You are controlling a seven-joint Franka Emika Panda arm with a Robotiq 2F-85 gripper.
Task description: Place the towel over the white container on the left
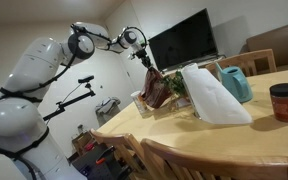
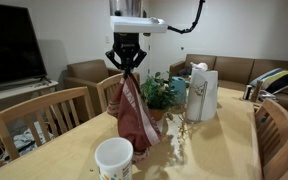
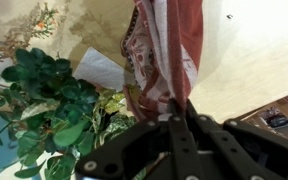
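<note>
My gripper [image 2: 125, 68] is shut on the top of a red patterned towel [image 2: 134, 115], which hangs down to the wooden table [image 2: 74, 150]. In an exterior view the gripper [image 1: 147, 68] holds the towel [image 1: 156, 90] beside a tall white roll of paper towels [image 1: 214, 95], which also shows behind the plant. A white floral cup [image 2: 114, 158] stands in front of the towel's lower end. In the wrist view the towel [image 3: 159, 50] hangs from the gripper [image 3: 181, 110], with a white shape [image 3: 100, 70] partly hidden beside it.
A green plant [image 2: 159, 92] stands right next to the towel, also in the wrist view [image 3: 44, 110]. A teal pitcher [image 1: 236, 82] and a red-labelled jar [image 1: 284, 102] are on the table. Wooden chairs [image 2: 44, 115] ring the table.
</note>
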